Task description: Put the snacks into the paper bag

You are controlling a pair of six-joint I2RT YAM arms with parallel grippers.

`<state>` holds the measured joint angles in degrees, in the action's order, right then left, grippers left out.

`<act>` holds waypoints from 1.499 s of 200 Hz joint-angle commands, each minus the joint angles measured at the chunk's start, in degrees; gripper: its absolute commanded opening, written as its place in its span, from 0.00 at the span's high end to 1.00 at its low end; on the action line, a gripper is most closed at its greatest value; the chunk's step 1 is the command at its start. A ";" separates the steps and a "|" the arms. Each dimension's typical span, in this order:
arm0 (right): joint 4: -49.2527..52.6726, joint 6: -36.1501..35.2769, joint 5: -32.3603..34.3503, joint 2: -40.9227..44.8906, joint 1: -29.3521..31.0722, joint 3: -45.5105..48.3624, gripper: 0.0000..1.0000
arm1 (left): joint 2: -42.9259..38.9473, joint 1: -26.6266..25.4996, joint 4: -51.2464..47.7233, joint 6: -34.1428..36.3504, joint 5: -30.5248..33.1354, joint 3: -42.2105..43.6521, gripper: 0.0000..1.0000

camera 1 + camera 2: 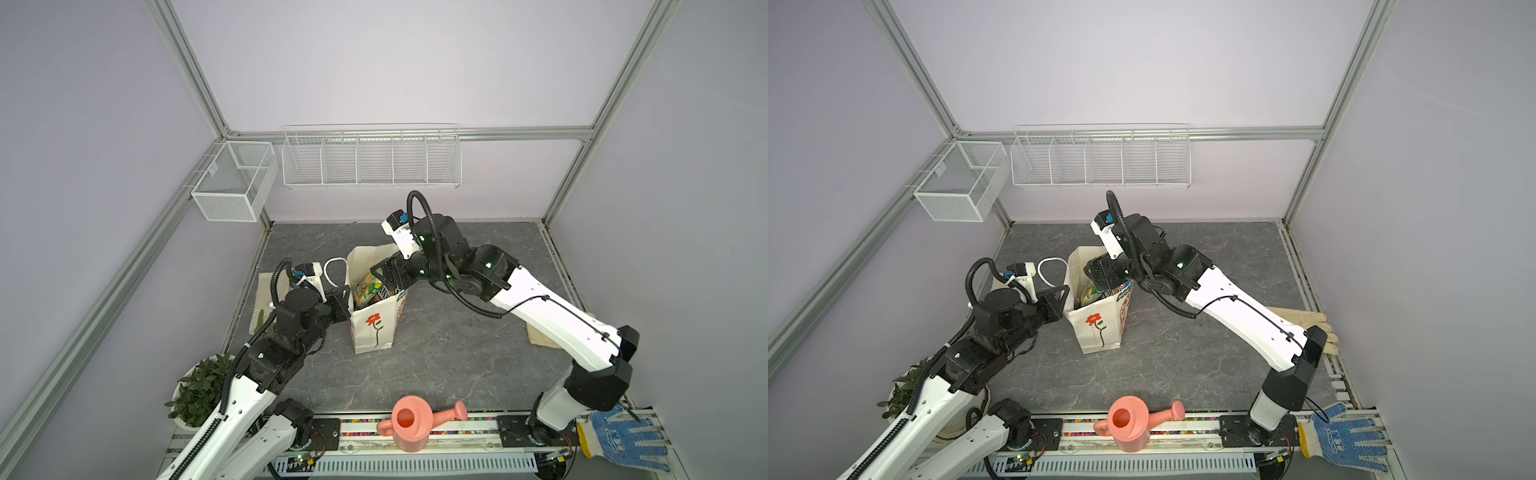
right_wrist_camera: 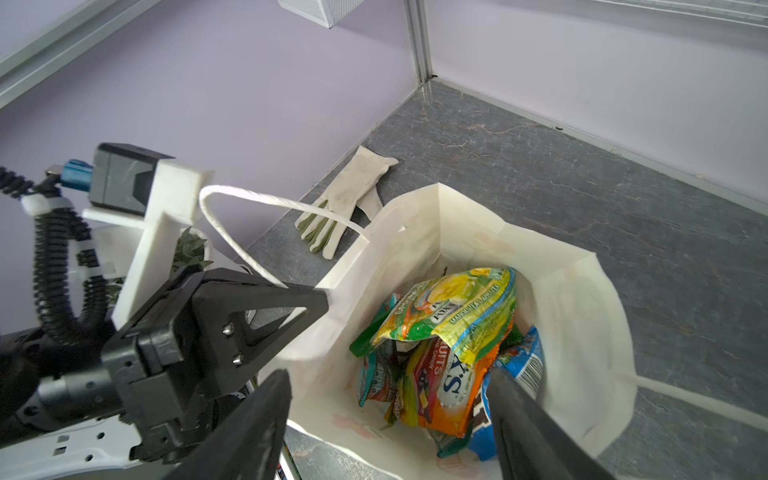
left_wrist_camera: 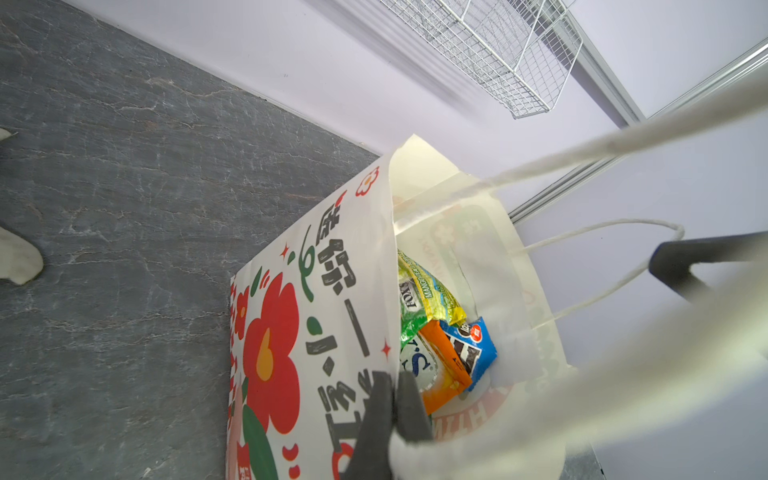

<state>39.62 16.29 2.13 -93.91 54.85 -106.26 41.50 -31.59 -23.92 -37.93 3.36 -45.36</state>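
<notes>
Right gripper (image 2: pixel 390 376) hangs spread and empty over paper bag (image 2: pixel 419 232); snacks (image 2: pixel 453 311) piled inside. Left gripper (image 3: pixel 392 390) pinches its rim. I judge packing nearly done; next, lift straight clear, no snagging.

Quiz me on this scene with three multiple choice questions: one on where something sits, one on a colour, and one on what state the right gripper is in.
1. Where does the pink watering can stand?
A. At the front edge, near the middle.
B. At the far back.
C. Hanging up high.

2. What colour is the flower drawn on the paper bag?
A. Blue.
B. Red.
C. Yellow.

3. How is the right gripper?
A. Shut on a packet.
B. Lying flat on the table.
C. Open above the bag's mouth.

Answers:
1 A: both top views show it at the front edge.
2 B: the bag's front shows red petals on a green stem.
3 C: its jaws stand wide apart over the snacks lying in the bag.
</notes>
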 commanded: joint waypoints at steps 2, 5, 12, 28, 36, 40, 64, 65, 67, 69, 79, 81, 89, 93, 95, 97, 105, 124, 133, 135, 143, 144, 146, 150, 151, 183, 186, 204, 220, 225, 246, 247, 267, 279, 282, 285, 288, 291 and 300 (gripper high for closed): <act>-0.09 0.01 5.11 2.89 0.14 2.03 0.18 | -0.83 0.13 1.46 0.03 -0.21 -0.14 1.00; -0.05 0.16 5.64 3.06 0.15 2.16 0.17 | -0.80 0.13 1.48 0.04 -0.19 -0.15 1.00; 0.26 0.42 6.96 3.35 -0.04 2.49 0.17 | -0.82 0.13 1.51 0.05 -0.20 -0.12 1.00; 1.17 1.52 10.12 3.98 -0.51 3.09 0.15 | -0.77 0.13 1.41 0.05 -0.21 -0.10 1.00; 1.35 1.97 11.20 4.27 -0.93 3.48 0.15 | -0.69 0.13 1.42 0.14 -0.19 -0.07 1.00; 1.42 2.19 11.58 4.49 -1.12 3.74 0.15 | -0.72 0.13 1.40 0.14 -0.23 -0.03 1.00; 1.29 3.41 13.37 5.68 -2.37 5.32 0.14 | -0.71 0.13 1.35 0.17 -0.21 -0.12 1.00; 1.27 3.44 13.44 5.72 -2.42 5.34 0.15 | -0.71 0.13 1.39 0.20 -0.20 -0.14 1.00; 1.28 3.56 13.61 5.81 -2.52 5.49 0.14 | -0.71 0.13 1.41 0.22 -0.15 -0.11 1.00; 1.33 3.74 13.73 5.94 -2.61 5.63 0.14 | -0.71 0.13 1.35 0.23 -0.11 -0.13 1.00; 1.26 4.07 14.49 6.37 -2.99 6.32 0.14 | -0.63 0.13 1.33 0.26 -0.18 -0.09 1.00; 1.23 4.13 14.59 6.44 -3.10 6.39 0.14 | -0.69 0.13 1.33 0.28 -0.19 -0.08 1.00; 1.12 4.48 14.80 6.69 -3.55 6.98 0.14 | -0.63 0.13 1.38 0.27 -0.16 -0.16 1.00; 1.01 4.58 14.83 6.81 -3.75 7.22 0.14 | -0.65 0.13 1.39 0.24 -0.15 -0.15 1.00; 1.00 4.61 14.83 6.83 -3.78 7.30 0.14 | -0.63 0.13 1.41 0.30 -0.14 -0.09 1.00; 0.93 4.66 14.77 6.86 -3.92 7.43 0.14 | -0.69 0.13 1.38 0.31 -0.11 -0.04 1.00; 1.03 4.97 14.45 6.80 -4.35 7.73 0.14 | -0.56 0.13 1.40 0.30 -0.16 -0.02 1.00; 1.91 5.49 14.57 6.44 -4.77 7.82 0.14 | -0.53 0.13 1.46 0.19 -0.19 -0.01 1.00; 2.14 5.68 15.23 6.41 -4.76 7.98 0.14 | -0.37 0.13 1.48 0.29 -0.19 0.06 1.00; 2.20 5.79 15.41 6.40 -4.78 8.06 0.14 | -0.45 0.13 1.50 0.31 -0.24 0.07 1.00; 2.43 6.07 16.62 6.54 -4.82 8.25 0.14 | -0.43 0.13 1.45 0.26 -0.15 0.07 1.00; 2.50 6.09 16.82 6.54 -4.79 8.30 0.13 | -0.44 0.13 1.44 0.29 -0.17 0.13 1.00; 2.58 6.16 17.20 6.61 -4.76 8.38 0.13 | -0.45 0.13 1.47 0.33 -0.19 0.11 1.00; 2.70 6.37 18.14 6.74 -4.92 8.49 0.13 | -0.52 0.13 1.48 0.26 -0.11 0.18 1.00; 2.77 6.46 18.38 6.82 -4.93 8.51 0.13 | -0.48 0.13 1.50 0.29 -0.15 0.19 1.00; 1.40 7.00 23.27 9.73 -5.21 11.46 0.10 | -0.56 0.13 1.48 0.40 0.02 0.26 1.00; 1.42 7.11 23.40 10.02 -5.28 11.69 0.08 | -0.56 0.13 1.51 0.40 0.05 0.27 1.00; 1.59 7.60 23.80 10.80 -6.17 12.45 0.07 | -0.51 0.13 1.73 0.28 -0.01 0.45 1.00; 1.39 7.95 24.25 11.25 -6.74 13.38 0.07 | -0.41 0.13 1.83 0.14 -0.19 0.49 1.00; 1.20 8.11 24.13 11.37 -7.00 13.67 0.07 | -0.38 0.13 1.84 0.19 -0.23 0.47 1.00; 0.33 8.40 20.53 11.13 -8.15 14.39 0.07 | -0.54 0.13 1.78 0.09 -0.24 0.50 1.00; 0.31 8.40 20.32 11.08 -8.21 14.45 0.07 | -0.54 0.13 1.78 0.07 -0.21 0.47 1.00; -1.92 8.24 14.95 10.37 -8.52 14.71 0.08 | -0.63 0.13 1.71 0.02 -0.19 0.53 1.00; -5.12 7.59 9.84 10.56 -8.53 15.77 0.09 | -0.68 0.13 1.64 0.05 -0.25 0.57 1.00; -5.98 7.53 8.69 10.55 -8.52 16.08 0.09 | -0.67 0.13 1.61 0.05 -0.23 0.62 1.00; -6.62 7.45 7.59 10.50 -8.49 16.30 0.10 | -0.66 0.13 1.66 -0.01 -0.20 0.63 1.00; -7.16 7.44 6.34 10.35 -8.48 16.46 0.10 | -0.70 0.13 1.68 0.02 -0.19 0.62 1.00; -7.62 7.36 5.12 10.21 -8.48 16.48 0.10 | -0.68 0.09 1.69 0.04 -0.22 0.60 1.00; -8.24 7.14 2.26 9.38 -8.41 16.21 0.11 | -0.63 0.13 1.76 0.02 -0.21 0.64 1.00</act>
<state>37.08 23.79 14.90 -83.48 46.35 -91.02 41.50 -31.55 -23.64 -37.91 3.36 -45.10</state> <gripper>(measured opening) 0.897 0.047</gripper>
